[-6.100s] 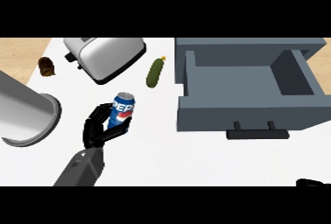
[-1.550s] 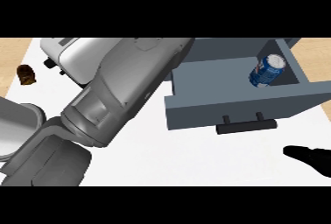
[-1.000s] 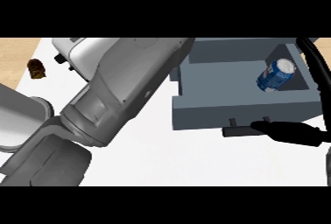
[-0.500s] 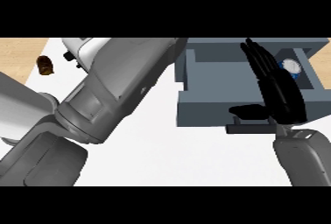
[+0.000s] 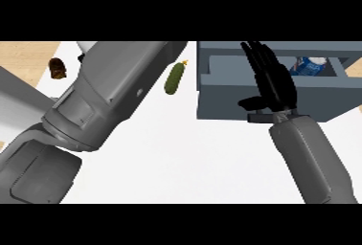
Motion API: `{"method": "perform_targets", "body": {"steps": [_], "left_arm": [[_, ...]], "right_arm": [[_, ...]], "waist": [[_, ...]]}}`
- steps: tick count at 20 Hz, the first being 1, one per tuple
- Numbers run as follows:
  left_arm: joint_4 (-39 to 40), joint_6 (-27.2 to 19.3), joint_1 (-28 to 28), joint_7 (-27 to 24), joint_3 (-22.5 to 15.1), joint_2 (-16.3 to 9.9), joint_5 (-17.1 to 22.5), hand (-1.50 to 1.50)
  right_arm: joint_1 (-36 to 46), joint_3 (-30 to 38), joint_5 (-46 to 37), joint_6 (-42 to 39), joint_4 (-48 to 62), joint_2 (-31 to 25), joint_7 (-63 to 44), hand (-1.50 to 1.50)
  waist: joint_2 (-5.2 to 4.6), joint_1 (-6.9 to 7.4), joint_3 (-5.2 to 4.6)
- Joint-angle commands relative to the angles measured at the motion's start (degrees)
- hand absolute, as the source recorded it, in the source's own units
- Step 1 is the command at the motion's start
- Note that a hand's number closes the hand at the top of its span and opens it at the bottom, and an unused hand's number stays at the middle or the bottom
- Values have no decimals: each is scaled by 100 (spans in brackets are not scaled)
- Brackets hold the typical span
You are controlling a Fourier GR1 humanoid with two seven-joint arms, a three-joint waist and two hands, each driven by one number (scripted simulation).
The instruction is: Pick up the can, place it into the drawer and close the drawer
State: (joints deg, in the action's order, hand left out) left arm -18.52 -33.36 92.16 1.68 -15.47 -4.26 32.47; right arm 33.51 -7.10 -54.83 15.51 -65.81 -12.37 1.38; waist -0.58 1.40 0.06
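Pepsi-blue, the can (image 5: 309,66) sits inside the grey drawer (image 5: 233,98), up in its far right part, and I see only a slice of it past my right hand (image 5: 272,81). That hand lies over the drawer with its black fingers (image 5: 256,57) stretched straight toward the back and the thumb sticking out to the left near the front wall; it holds nothing. The grey right forearm (image 5: 314,158) runs down from the wrist to the lower right edge and covers the middle of the drawer's front, so I can make out only the left end of the handle.

My left arm (image 5: 99,110) fills the left half of the view as a big grey block slanting from the lower left up to the top centre. Its hand is out of sight beyond the top edge. It blocks most of what stands at the back left of the counter.

A green cucumber (image 5: 175,78) lies just left of the drawer, tilted, free of both arms. A small brown object (image 5: 58,68) rests at the far left, on the white countertop.

Between the arms the white countertop (image 5: 191,158) shows.
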Motion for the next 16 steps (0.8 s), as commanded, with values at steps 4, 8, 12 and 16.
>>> {"method": "perform_targets", "body": {"steps": [4, 8, 12, 16], "left_arm": [[-388, -35, -251, 255, -58, -236, -171, -150], [-600, 311, -600, 319, -46, -516, -182, -150], [-954, 321, -704, 654, -128, -659, -233, -150], [-1386, 276, -944, 696, -176, -814, -286, -150]], "right_arm": [[1044, 489, -282, 1047, 1808, 67, 347, -150], [1532, 623, -572, 1767, 2581, 271, 174, -150], [2161, 783, -685, 2084, 3364, 330, 110, -150], [2703, 984, -657, 2187, 3849, 174, 142, -150]], "waist": [[20, 105, 0], [0, 154, -2], [-2, 315, -1], [-7, 444, -2]]}}
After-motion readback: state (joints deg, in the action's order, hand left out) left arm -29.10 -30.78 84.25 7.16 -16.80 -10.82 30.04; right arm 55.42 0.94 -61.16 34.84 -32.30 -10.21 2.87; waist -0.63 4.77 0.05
